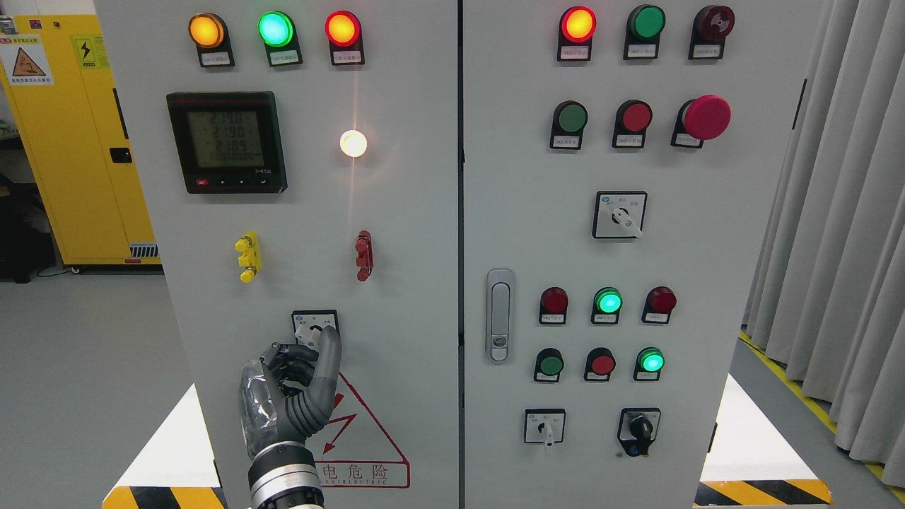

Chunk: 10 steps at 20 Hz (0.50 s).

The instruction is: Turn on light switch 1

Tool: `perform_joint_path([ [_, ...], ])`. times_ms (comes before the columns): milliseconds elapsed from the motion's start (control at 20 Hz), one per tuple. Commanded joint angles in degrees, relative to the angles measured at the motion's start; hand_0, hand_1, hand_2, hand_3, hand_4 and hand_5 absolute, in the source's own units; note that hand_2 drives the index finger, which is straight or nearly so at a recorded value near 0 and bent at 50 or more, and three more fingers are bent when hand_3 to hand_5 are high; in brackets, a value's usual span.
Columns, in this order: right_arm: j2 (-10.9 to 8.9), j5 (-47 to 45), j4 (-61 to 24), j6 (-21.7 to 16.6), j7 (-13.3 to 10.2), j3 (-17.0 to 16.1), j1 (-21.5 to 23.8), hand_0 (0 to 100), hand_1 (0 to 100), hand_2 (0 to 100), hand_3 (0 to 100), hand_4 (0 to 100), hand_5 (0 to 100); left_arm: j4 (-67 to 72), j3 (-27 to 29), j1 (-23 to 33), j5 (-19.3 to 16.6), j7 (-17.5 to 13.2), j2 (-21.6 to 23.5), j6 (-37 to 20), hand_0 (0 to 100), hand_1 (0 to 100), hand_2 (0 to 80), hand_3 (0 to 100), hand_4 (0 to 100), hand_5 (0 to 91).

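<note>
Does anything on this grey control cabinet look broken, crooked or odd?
Nothing looks damaged. The round white lamp glares with a vertical streak, probably a camera effect. The left hand covers the small rotary switch, so its setting cannot be seen.

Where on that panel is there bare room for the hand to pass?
Bare metal lies between the yellow handle and red handle, and left of the door latch. The right door's buttons are crowded. The left hand covers a knob.

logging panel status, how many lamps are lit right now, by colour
green lamps: 3
red lamps: 2
amber lamp: 1
white lamp: 1
total: 7
</note>
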Motion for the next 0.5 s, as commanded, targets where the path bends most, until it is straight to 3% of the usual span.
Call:
perform_joint_path([
  [0,0.0,-1.7,0.0,0.0,0.0,0.0,0.0,0,50,4,0,0,0,-1.2,-0.5,1.6,0.0,0.0,0.2,-0.2,17,43,65.2,87,81,74.8],
  [250,0.0,-1.7,0.0,0.0,0.0,0.0,0.0,0,50,4,0,0,0,-2.9,-0.5,3.7,0.0,-0.1,0.4,-1.1,17,43,65.7,87,81,74.8],
  [450,0.0,-1.7,0.0,0.0,0.0,0.0,0.0,0,50,4,0,0,0,-3.2,-0.6,6.6,0.0,0.0,0.7,-5.7,18,42,67.4,88,82,74.7],
])
